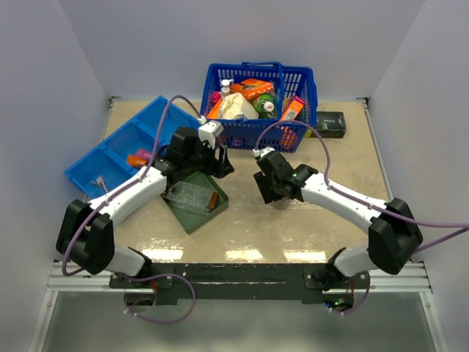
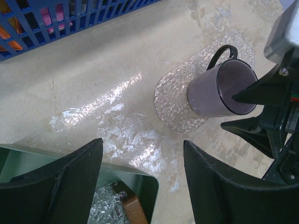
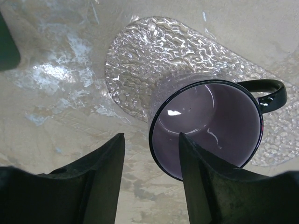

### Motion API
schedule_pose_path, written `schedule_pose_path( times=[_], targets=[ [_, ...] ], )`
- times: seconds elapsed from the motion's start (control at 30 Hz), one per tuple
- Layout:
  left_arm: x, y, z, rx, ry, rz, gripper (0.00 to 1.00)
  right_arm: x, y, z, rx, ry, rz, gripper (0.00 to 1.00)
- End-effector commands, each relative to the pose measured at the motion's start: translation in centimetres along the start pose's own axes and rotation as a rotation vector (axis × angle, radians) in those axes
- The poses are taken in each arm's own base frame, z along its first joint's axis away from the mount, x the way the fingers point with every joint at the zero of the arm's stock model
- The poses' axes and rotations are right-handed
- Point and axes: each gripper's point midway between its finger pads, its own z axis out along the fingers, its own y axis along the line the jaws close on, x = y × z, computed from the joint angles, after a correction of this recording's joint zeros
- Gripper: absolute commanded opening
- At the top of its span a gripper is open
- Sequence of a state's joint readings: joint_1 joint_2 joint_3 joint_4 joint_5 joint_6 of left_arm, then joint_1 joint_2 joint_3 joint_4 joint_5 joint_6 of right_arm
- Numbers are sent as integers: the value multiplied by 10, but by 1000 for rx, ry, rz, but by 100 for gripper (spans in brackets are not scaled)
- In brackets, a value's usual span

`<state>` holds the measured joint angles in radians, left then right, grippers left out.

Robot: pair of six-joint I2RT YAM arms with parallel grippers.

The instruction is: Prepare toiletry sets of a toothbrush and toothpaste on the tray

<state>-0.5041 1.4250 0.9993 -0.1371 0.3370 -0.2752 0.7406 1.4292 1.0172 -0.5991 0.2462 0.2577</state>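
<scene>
Looks barely begun: shows no toothbrush or tube on the flat clear plastic tray with wooden end handles (image 1: 189, 195), lying on the dark green square tray (image 1: 194, 220), and places a small orange tapered piece, probably the orange toothpaste (image 1: 138, 158), over in the blue divided plastic bin (image 1: 150, 121). Reaches with the left gripper (image 2: 142, 149) above the green tray's corner, fingers spread and empty. Dips with the right gripper (image 3: 150, 140), fingers parted astride the rim of the dark-rimmed purple mug (image 3: 210, 126) on a clear textured oval mat (image 3: 140, 60), not pinching it.
</scene>
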Motion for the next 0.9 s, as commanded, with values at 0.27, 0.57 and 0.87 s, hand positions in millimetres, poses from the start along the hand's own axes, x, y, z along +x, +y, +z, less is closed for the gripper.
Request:
schedule_pose_path(
  times=[0.27, 0.57, 0.87],
  targets=[
    [-8, 2, 0, 9, -22, 21, 74, -7, 2, 5, 19, 52, -19, 36],
    [-7, 2, -1, 9, -21, 24, 74, -36, 6, 20, 77, 12, 119, 12],
    [-9, -1, -4, 13, -30, 26, 74, -62, -1, 20, 86, -88, 289, 35]
  ],
)
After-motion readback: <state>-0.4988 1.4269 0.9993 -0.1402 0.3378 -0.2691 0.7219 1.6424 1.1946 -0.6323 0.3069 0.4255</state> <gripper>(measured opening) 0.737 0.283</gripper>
